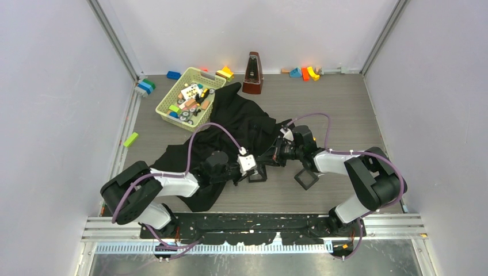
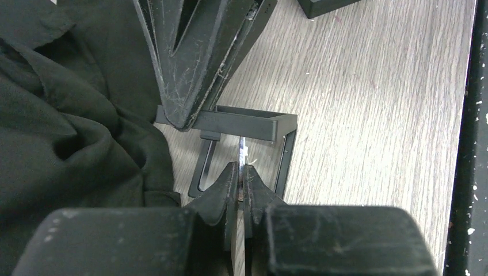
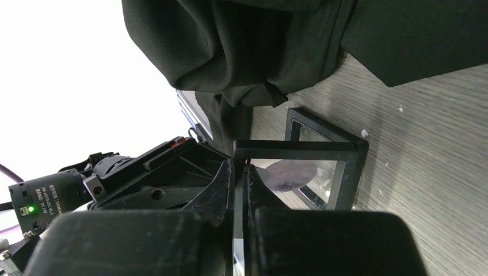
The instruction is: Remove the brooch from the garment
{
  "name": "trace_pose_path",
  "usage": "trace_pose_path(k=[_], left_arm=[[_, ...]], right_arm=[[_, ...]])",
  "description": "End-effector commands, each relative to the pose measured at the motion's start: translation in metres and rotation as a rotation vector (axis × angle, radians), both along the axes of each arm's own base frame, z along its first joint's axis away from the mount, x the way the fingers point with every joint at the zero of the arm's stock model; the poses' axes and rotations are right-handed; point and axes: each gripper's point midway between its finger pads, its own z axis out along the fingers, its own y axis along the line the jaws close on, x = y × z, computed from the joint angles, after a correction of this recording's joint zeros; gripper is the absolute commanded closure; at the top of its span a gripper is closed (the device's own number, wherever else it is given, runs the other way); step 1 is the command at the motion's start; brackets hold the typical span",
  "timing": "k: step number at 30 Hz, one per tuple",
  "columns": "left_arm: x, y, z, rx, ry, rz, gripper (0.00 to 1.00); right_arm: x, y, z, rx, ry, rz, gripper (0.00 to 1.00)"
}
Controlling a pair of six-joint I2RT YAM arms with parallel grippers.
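The wooden surface (image 1: 345,115) is carrying everything. The black garment (image 1: 241,123) is lying crumpled on it, from the far left part down toward the middle of the near edge. The two arms are meeting just beside the garment's near hem, close to the middle of that near edge.

The right claw (image 3: 239,167) is closed, and its tips are pressing at one upper corner of a small black tray (image 3: 299,150), which is standing on its side. I cannot tell whether a bit of the rim is nipped between them. The left claw (image 2: 241,172) is pointing into the tray's opening from the opposite side. Its jaws are almost together, with a thin pale sliver between the tips (it is seen edge-on, so I cannot tell what it is, nor whether the claw is gripping it).

The brooch (image 3: 292,174) is showing as an oval pinkish-brown disc in the tray's window, just beside the right claw's tips and apart from the cloth. Being oval, it is offering a long axis, roughly left to right in the right wrist view, and its flat face is facing the right wrist camera. In my judgement both claws are about equally near, and the coming move is depending on the disc sitting between them, inside the frame.
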Motion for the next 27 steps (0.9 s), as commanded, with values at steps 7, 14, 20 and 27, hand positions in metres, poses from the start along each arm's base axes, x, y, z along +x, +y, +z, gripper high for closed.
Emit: trace_pose_path(k=[7, 14, 20, 27], left_arm=[[0.021, 0.004, 0.027, -0.046, -0.108, 0.096, 1.0], [0.026, 0.002, 0.032, -0.067, -0.149, 0.102, 1.0], [0.029, -0.006, 0.023, -0.053, -0.138, 0.084, 1.0], [0.027, -0.011, 0.012, -0.037, -0.105, 0.063, 0.98]], right_arm=[[0.009, 0.003, 0.011, 0.001, -0.076, -0.002, 0.99], [0.009, 0.003, 0.014, 0.007, -0.08, -0.003, 0.99], [0.009, 0.004, 0.018, 0.019, -0.086, -0.003, 0.99], [0.01, 0.004, 0.019, 0.023, -0.09, -0.008, 0.99]])
